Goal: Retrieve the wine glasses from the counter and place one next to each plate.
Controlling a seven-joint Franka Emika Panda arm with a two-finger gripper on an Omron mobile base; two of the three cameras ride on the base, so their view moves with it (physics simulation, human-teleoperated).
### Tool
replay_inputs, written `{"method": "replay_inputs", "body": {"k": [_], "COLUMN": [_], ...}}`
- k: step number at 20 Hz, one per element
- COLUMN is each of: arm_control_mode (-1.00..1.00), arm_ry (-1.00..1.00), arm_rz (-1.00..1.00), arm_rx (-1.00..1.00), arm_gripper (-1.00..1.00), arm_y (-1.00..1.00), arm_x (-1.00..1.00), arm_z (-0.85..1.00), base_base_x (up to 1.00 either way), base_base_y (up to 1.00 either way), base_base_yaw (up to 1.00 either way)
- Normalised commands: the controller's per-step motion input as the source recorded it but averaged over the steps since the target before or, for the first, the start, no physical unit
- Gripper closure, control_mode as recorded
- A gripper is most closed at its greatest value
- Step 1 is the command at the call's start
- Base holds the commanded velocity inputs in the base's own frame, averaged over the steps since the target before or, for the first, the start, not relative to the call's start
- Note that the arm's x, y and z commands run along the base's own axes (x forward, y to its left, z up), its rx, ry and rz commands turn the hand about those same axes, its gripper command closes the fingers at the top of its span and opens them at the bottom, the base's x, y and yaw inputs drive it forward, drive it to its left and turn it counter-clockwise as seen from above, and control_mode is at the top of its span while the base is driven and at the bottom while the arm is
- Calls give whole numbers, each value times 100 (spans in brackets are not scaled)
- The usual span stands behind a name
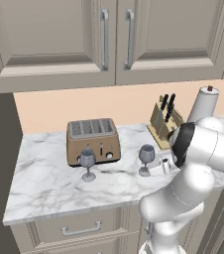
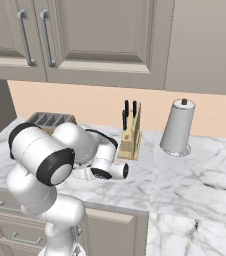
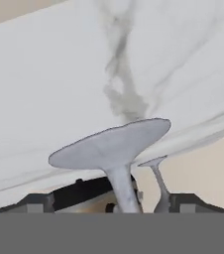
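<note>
1. On the counter (image 1: 49,193), the toaster (image 1: 93,141) sits behind the left wine glass (image 1: 87,164).
2. My gripper (image 1: 159,166) is just right of the other wine glass (image 1: 146,159).
3. The knife block (image 1: 164,124) and paper towel roll (image 1: 202,104) stand behind, to the right.

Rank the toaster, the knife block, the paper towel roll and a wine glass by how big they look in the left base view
1. toaster, plainly largest.
2. paper towel roll and knife block: look about alike, and the arm covers part of each, so unranked.
3. wine glasses, smallest; the two match.
</note>
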Motion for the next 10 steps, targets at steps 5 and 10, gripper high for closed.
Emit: {"method": "replay_inputs", "body": {"k": [5, 10], "arm_control_mode": [-100, -100], "arm_ry": [-17, -14], "arm_rz": [-7, 0], "arm_rx": [2, 3], "arm_gripper": [100, 100], "arm_y": [0, 1], "arm_x": [-25, -30], "arm_z": [27, 75], "base_base_x": [0, 0], "base_base_y": [0, 0], "base_base_yaw": [0, 0]}}
